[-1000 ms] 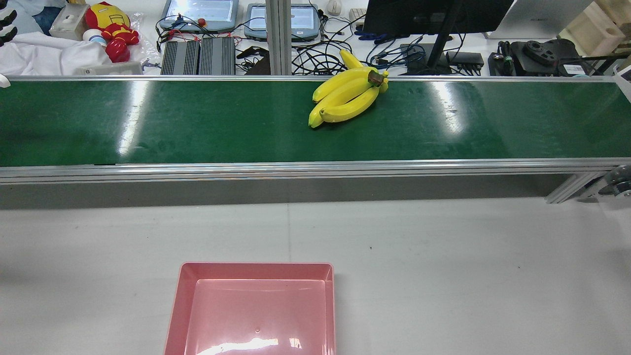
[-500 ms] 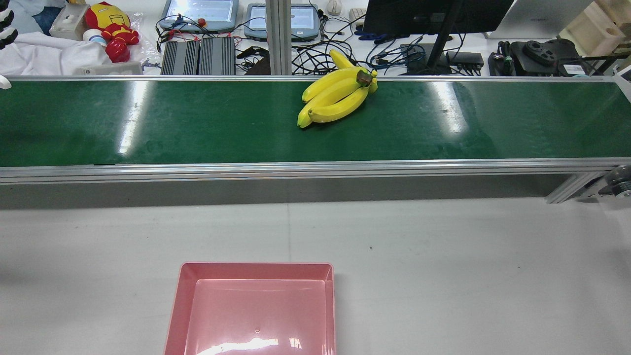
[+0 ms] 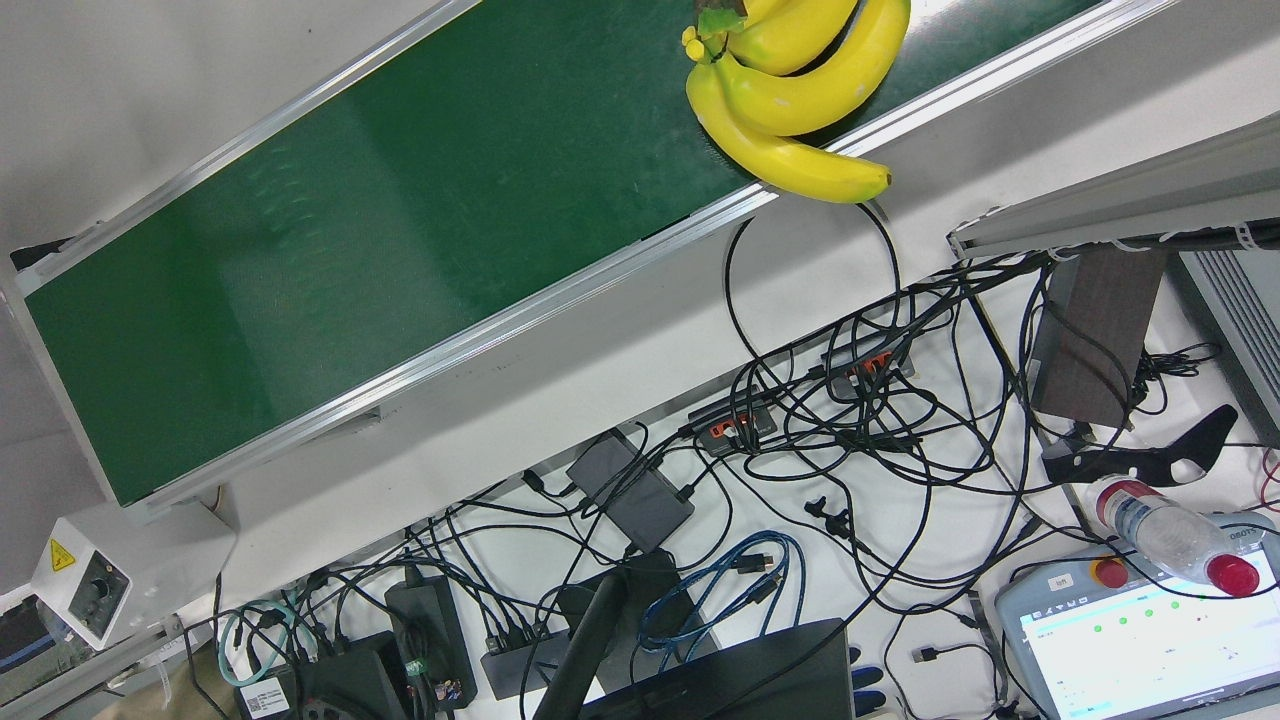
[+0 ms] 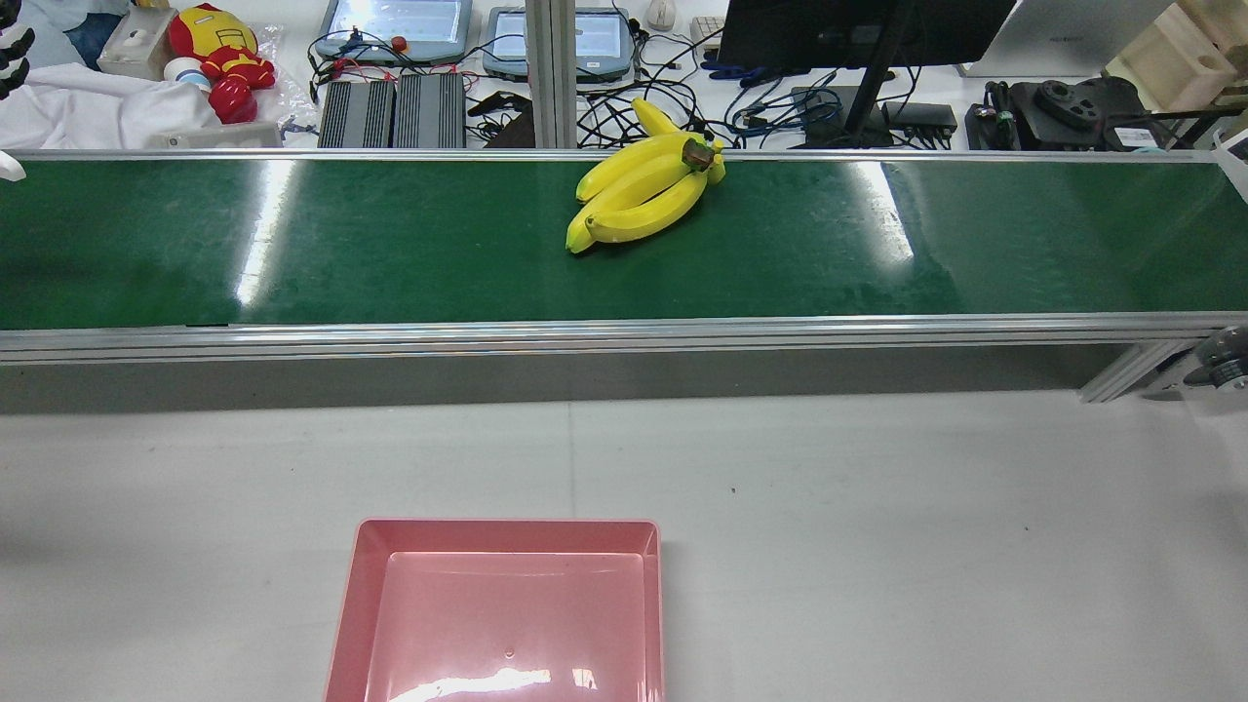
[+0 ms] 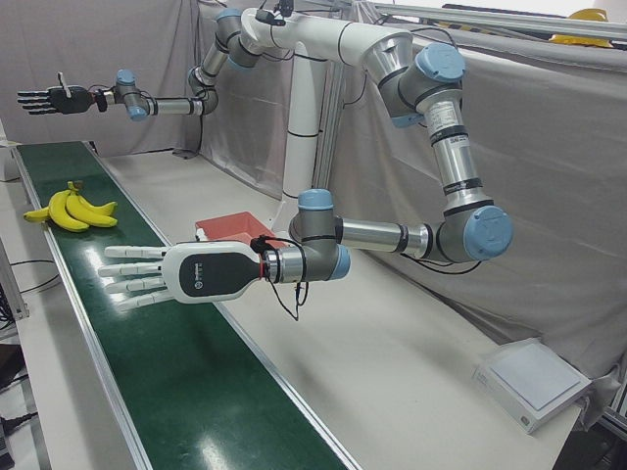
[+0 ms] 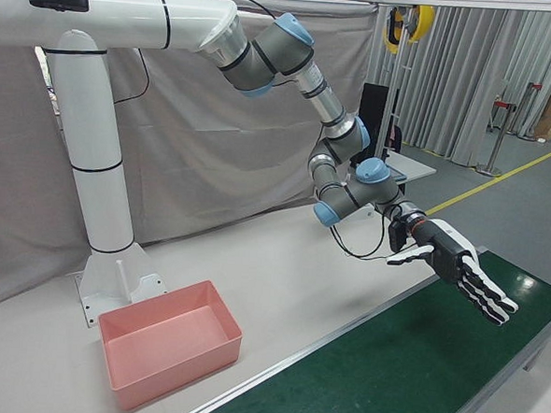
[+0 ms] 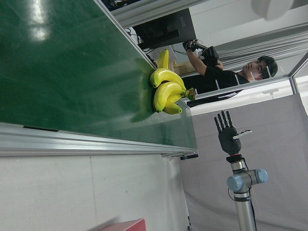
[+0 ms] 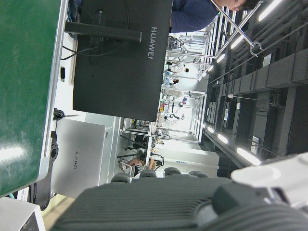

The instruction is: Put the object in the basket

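Nothing is done yet: the bunch of yellow plastic bananas (image 4: 639, 195) lies on the green conveyor belt (image 4: 390, 253), the pink plastic basket (image 4: 507, 526) beside that belt is empty, and the left hand (image 5: 162, 276) and right hand (image 6: 459, 272) hover over the belt, fingers spread, holding nothing.

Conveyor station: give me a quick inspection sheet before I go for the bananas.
Surface: green belt, glare streaks; white table holding the basket, a white box and the robot's stand.
Job's things: banana bunch at belt's far edge, one banana overhanging the rail; pink basket empty.
Clutter: toy figure, water bottle, monitor, all beyond the belt.
Hands: left hand and right hand open, fingers spread, above the belt.
Cables: cable tangle on the operators' desk.
Surroundings: grey curtains; person behind the desk.
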Action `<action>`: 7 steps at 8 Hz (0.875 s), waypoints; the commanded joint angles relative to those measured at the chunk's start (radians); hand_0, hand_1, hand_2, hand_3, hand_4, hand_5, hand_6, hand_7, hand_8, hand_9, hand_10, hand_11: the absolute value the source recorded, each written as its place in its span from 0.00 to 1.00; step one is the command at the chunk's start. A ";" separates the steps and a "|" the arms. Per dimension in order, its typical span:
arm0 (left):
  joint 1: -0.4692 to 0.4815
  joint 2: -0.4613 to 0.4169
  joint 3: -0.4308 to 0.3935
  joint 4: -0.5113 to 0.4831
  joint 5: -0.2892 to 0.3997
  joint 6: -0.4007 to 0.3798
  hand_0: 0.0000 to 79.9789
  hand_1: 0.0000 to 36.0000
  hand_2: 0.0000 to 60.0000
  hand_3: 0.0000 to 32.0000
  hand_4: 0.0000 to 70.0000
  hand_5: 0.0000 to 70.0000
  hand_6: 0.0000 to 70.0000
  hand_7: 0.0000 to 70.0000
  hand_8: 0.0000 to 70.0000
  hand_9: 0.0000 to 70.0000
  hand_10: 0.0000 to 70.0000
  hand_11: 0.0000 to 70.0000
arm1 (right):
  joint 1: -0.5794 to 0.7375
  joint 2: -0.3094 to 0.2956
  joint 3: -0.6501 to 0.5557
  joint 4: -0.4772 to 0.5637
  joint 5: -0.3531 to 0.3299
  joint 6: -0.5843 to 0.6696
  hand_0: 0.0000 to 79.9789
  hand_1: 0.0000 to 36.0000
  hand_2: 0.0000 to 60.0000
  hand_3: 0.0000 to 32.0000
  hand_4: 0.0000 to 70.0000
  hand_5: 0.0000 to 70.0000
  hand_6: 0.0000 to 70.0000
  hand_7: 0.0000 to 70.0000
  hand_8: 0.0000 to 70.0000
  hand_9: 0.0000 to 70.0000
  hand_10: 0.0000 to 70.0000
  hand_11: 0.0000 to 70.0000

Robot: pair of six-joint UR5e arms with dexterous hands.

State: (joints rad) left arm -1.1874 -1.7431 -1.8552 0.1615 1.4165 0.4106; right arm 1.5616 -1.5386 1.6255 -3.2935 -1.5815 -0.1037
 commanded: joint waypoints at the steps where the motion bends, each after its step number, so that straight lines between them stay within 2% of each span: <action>1: 0.000 0.002 0.004 -0.002 -0.002 0.001 0.78 0.38 0.00 0.18 0.15 0.00 0.00 0.00 0.01 0.05 0.00 0.04 | 0.000 0.000 0.001 0.000 0.000 -0.001 0.00 0.00 0.00 0.00 0.00 0.00 0.00 0.00 0.00 0.00 0.00 0.00; 2: 0.000 0.002 0.002 -0.002 -0.002 0.001 0.78 0.38 0.00 0.22 0.13 0.00 0.00 0.00 0.02 0.05 0.00 0.04 | 0.000 0.000 0.001 0.000 0.000 -0.001 0.00 0.00 0.00 0.00 0.00 0.00 0.00 0.00 0.00 0.00 0.00 0.00; 4: 0.000 0.000 0.001 -0.002 -0.001 0.001 0.78 0.38 0.00 0.18 0.13 0.00 0.00 0.01 0.02 0.06 0.02 0.07 | 0.000 0.000 0.001 0.000 0.000 -0.001 0.00 0.00 0.00 0.00 0.00 0.00 0.00 0.00 0.00 0.00 0.00 0.00; 5: 0.002 -0.006 -0.005 0.006 -0.001 0.002 0.81 0.40 0.00 0.19 0.12 0.00 0.00 0.01 0.02 0.06 0.02 0.07 | 0.000 0.000 0.001 0.000 0.000 -0.001 0.00 0.00 0.00 0.00 0.00 0.00 0.00 0.00 0.00 0.00 0.00 0.00; 6: 0.000 -0.018 -0.012 0.056 0.001 0.032 0.94 0.44 0.00 0.34 0.08 0.00 0.00 0.00 0.03 0.06 0.01 0.06 | 0.000 0.000 0.001 0.000 0.000 -0.001 0.00 0.00 0.00 0.00 0.00 0.00 0.00 0.00 0.00 0.00 0.00 0.00; 7: 0.000 -0.054 -0.044 0.140 0.001 0.095 0.96 0.45 0.00 0.40 0.05 0.00 0.00 0.00 0.03 0.06 0.01 0.06 | 0.000 0.000 0.001 0.000 0.000 0.001 0.00 0.00 0.00 0.00 0.00 0.00 0.00 0.00 0.00 0.00 0.00 0.00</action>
State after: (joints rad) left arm -1.1866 -1.7519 -1.8613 0.1848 1.4164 0.4243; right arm 1.5616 -1.5386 1.6260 -3.2935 -1.5815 -0.1043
